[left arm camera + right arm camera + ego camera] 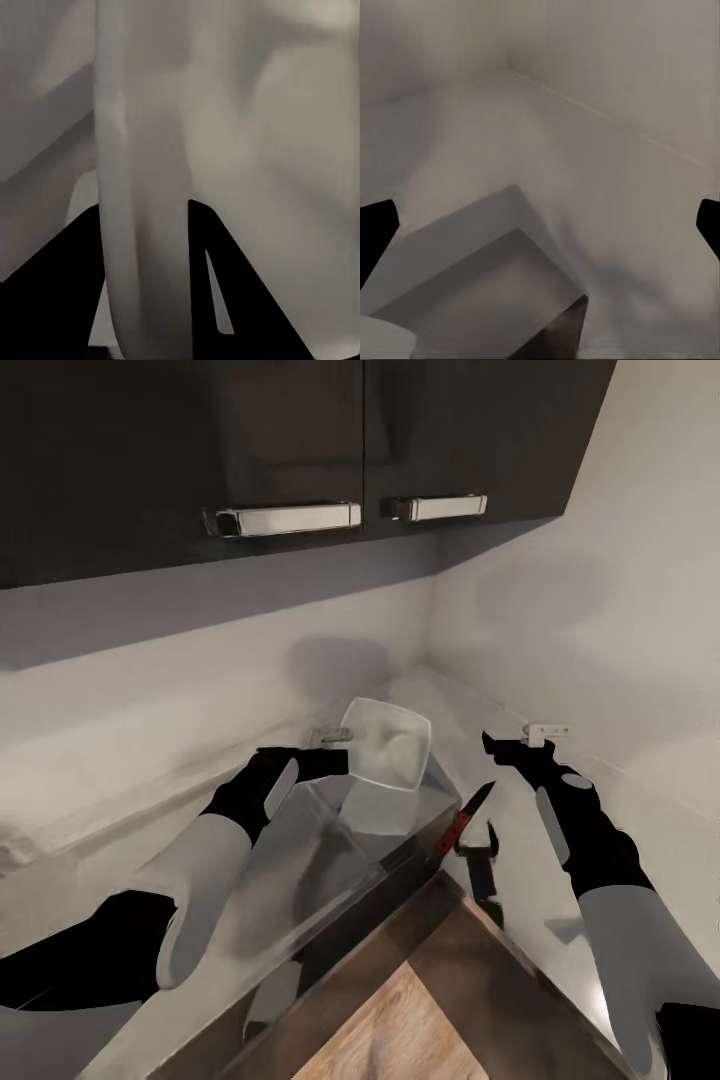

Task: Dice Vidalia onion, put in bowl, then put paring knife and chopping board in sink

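White squarish bowl (388, 744) at frame center, tilted up on edge, open side facing the camera, its left rim pinched by the left gripper (335, 760). In the left wrist view the bowl rim (142, 225) sits between the two dark fingers (206, 285). Paring knife (461, 822), red handle, dark blade pointing up-right, right of center, near the grey countertop (540, 880) edge.

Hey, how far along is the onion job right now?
Done: nothing I can confirm; the bowl looks empty. In hand: the left gripper grips the bowl's rim, holding it tilted above the sink. The right gripper is open. Left: the paring knife lies at the counter's edge, not yet in any sink.
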{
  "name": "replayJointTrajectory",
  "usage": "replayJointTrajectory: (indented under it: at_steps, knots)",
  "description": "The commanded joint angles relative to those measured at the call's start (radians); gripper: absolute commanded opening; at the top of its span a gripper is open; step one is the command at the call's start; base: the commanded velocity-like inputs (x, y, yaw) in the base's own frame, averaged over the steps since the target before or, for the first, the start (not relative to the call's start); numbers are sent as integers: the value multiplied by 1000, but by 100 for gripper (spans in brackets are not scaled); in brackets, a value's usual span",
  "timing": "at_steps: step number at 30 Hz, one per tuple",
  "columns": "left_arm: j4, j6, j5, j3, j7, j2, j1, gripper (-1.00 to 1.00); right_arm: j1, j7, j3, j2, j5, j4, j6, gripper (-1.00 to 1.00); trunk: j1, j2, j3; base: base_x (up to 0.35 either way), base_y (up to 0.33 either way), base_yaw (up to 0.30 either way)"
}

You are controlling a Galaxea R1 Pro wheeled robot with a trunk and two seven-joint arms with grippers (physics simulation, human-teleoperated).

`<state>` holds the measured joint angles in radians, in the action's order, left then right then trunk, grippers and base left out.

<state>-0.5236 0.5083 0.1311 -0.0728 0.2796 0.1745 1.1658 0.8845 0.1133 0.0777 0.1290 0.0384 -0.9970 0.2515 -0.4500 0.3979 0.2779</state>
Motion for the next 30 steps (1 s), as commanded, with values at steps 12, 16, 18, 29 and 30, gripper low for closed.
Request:
replayJointTrajectory:
  at_steps: [12, 16, 18, 29, 30]
  knots:
    - [-7, 7, 12, -1, -3, 0, 1, -100, 1, 5, 2, 0, 4, -2, 6, 100, 0, 2, 4, -307, 160, 148]
    - [-7, 7, 12, -1, -3, 0, 1, -100, 1, 5, 2, 0, 5, -2, 6, 100, 0, 2, 6, -307, 162, 271]
    - [-7, 7, 12, -1, -3, 0, 1, -100, 1, 5, 2, 0, 4, -2, 6, 100, 0, 2, 7, -307, 162, 274]
    - [-7, 7, 12, -1, -3, 0, 2, -100, 1, 5, 2, 0, 4, -2, 6, 100, 0, 2, 12, -307, 162, 275]
    - [-7, 7, 12, -1, -3, 0, 2, -100, 1, 5, 2, 0, 4, -2, 6, 100, 0, 2, 12, -307, 161, 268]
